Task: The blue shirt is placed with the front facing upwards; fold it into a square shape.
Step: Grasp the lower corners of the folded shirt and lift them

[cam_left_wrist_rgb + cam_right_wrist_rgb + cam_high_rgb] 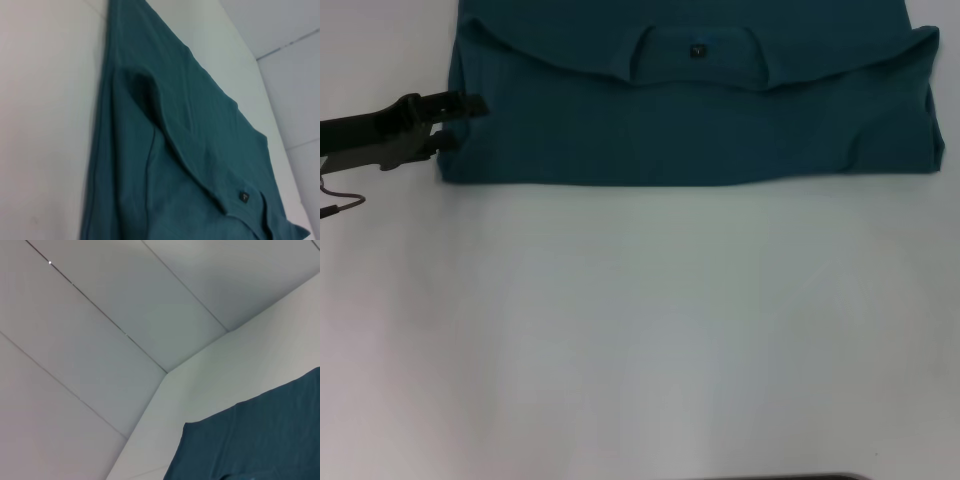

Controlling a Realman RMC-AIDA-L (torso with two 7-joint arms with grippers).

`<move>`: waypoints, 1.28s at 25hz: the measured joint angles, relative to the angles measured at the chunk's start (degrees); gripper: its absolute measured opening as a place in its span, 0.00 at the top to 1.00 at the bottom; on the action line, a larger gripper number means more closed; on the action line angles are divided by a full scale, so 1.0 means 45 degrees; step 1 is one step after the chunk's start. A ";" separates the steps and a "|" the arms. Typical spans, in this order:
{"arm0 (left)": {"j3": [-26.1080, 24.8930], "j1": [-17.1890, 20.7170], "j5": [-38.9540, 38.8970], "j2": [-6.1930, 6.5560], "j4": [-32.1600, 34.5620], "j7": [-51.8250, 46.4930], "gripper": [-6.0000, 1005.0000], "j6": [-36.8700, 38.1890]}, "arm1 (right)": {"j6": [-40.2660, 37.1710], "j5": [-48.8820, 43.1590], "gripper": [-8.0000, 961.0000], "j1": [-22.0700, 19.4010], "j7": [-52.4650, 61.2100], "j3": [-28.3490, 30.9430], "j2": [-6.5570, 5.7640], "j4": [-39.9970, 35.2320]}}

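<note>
The blue shirt is spread as a wide folded band at the far side of the white surface, its plain side up, with the neck tag seen in the collar opening near the far edge. The left gripper is placed at the shirt's left edge, jaws wide open with the cloth edge between or just beside them; nothing is pinched. If only the top layer is caught, the fold could be pulled apart or dragged askew. The layered left edge and a raised fold ridge are shown in both the head and left wrist views. The right gripper is not seen anywhere; in the right wrist view only a shirt corner is shown.
</note>
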 joint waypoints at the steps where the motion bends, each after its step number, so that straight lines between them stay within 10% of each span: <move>1: 0.0009 0.0000 0.0036 0.0012 0.0005 0.0163 0.19 -0.0094 | 0.0001 -0.0033 0.22 0.0028 -0.0023 -0.0014 0.0005 0.0001; 32: 0.0560 -0.0806 0.0690 -0.0128 0.1435 -0.0055 0.19 -0.2136 | 0.0049 -0.0102 0.22 -0.0074 -0.0113 0.0102 0.0033 0.0166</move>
